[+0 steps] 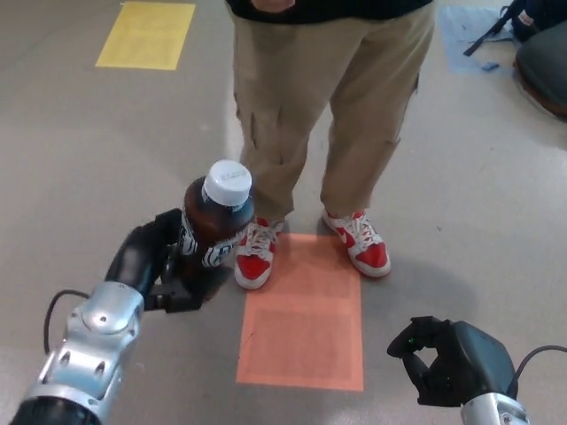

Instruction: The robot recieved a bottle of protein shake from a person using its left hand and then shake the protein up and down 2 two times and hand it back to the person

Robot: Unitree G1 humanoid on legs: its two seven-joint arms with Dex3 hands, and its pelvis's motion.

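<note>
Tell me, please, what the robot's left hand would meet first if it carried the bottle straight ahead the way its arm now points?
Probably the person's near red shoe or trouser leg, right beyond the left hand and bottle; depth is unclear.

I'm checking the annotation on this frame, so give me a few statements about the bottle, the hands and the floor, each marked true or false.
1. The left hand holds the bottle. True.
2. The bottle's cap is off. False: a white cap sits on top.
3. The right hand also grips the bottle. False: it is low at the right, away from the bottle and holding nothing.
4. The person wears red and white shoes. True.
5. The floor marking nearest the shoes is yellow. False: it is orange; the yellow marking lies farther off, upper left.
</note>
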